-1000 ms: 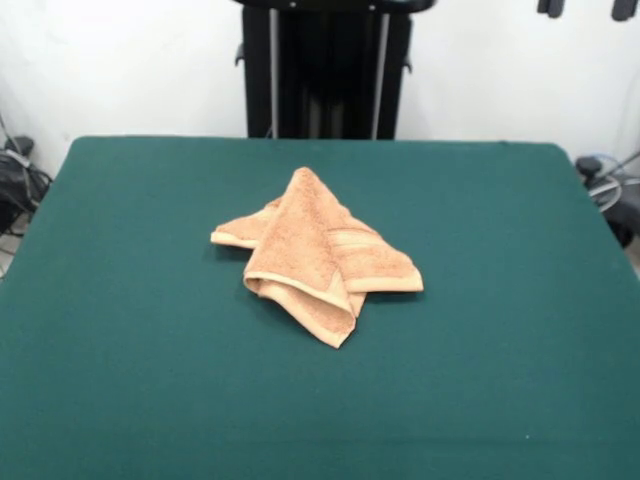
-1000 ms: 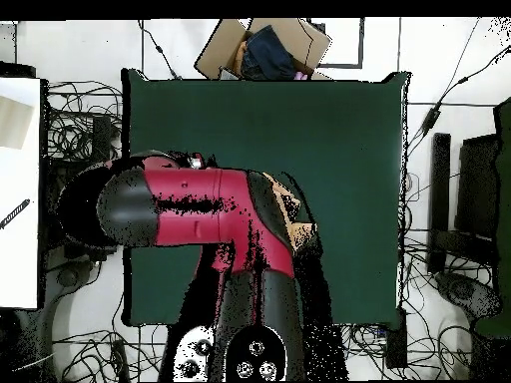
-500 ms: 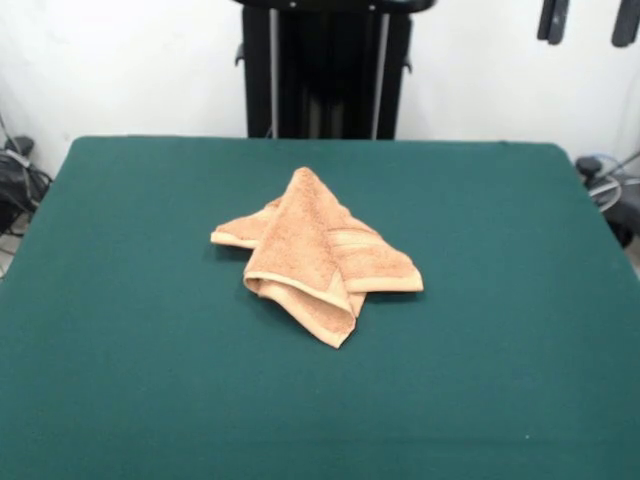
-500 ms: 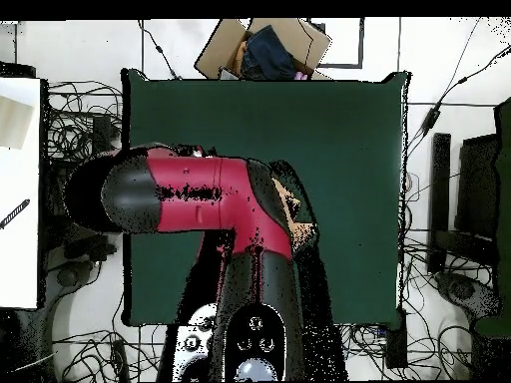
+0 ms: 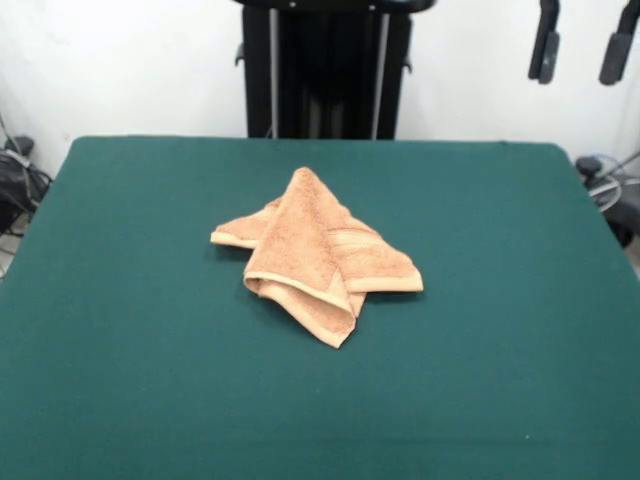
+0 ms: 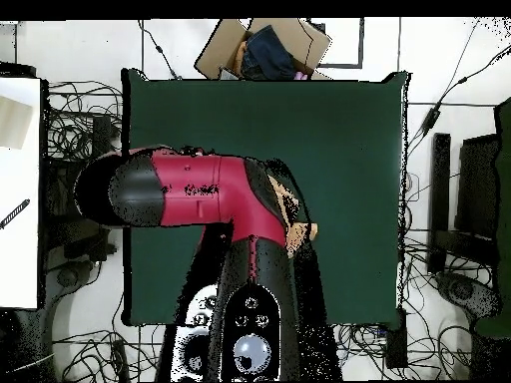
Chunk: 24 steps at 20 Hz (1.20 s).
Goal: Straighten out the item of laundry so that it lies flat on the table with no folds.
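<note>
Folds heap the small light orange-tan terry towel [image 5: 318, 258] near the middle of the dark green felt bench [image 5: 120, 380], so the black claw [image 5: 582, 42] hangs apart above the far right corner (nothing gripped).

The arm [image 6: 200, 190] is thick and rounded, glossy red along its links with black joints and a black end cap. Its base [image 6: 245, 349] is black with round silvery fittings. Two slim black fingers [image 5: 544, 45] show.
</note>
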Each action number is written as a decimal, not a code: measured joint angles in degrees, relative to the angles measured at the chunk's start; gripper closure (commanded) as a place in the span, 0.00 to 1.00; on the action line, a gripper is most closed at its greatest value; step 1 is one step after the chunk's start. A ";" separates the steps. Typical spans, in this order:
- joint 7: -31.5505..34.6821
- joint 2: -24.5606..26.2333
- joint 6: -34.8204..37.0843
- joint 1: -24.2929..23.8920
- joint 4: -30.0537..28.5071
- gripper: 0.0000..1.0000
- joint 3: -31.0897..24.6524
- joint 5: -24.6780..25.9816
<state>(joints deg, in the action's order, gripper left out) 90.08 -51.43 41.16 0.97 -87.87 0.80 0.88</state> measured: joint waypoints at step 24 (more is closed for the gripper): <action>0.00 4.03 -11.04 1.87 -0.57 0.00 0.23 0.32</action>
<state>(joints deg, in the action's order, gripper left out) 90.08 -47.40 30.11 2.84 -88.45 1.03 1.20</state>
